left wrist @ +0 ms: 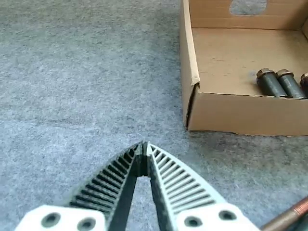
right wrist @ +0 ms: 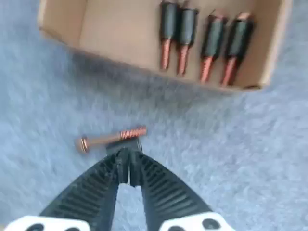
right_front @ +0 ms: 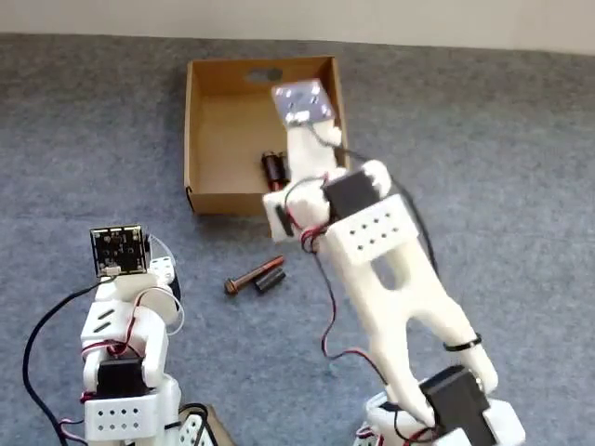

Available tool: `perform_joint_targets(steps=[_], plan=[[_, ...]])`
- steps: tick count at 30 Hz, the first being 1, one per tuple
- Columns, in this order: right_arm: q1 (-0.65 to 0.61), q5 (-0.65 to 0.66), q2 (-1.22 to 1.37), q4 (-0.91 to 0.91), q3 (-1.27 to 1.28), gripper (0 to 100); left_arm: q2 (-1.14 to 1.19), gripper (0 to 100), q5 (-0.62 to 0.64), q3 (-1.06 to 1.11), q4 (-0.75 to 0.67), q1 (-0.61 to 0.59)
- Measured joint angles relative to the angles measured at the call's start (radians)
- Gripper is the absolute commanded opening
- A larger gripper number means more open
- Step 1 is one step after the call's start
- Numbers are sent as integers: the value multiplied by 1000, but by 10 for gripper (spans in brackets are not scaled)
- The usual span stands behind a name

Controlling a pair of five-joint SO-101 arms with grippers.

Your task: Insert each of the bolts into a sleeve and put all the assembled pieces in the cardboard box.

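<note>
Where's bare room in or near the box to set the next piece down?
Free: the cardboard box floor between the four assembled pieces and its wall on the left arm's side; also the carpet outside that wall, ahead of the left gripper. Crowded: carpet before the box, with the loose bolt and sleeve.

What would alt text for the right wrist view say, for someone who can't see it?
A black end effector, shut, points at a copper bolt lying on grey carpet; beyond it, a cardboard box holds four sleeved bolts.
</note>
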Motion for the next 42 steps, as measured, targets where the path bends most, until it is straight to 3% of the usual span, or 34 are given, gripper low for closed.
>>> perform_joint_targets(steps=[4,20,36,42], plan=[[-63,31,-17,-106,183,166,0,38,5,0,0,-37],[-167,31,-18,-496,522,168,0,38,3,0,12,-34],[-178,77,-20,-511,528,172,0,56,-15,-6,78,-34],[-178,91,-20,-511,529,253,6,56,-43,-6,92,-8]])
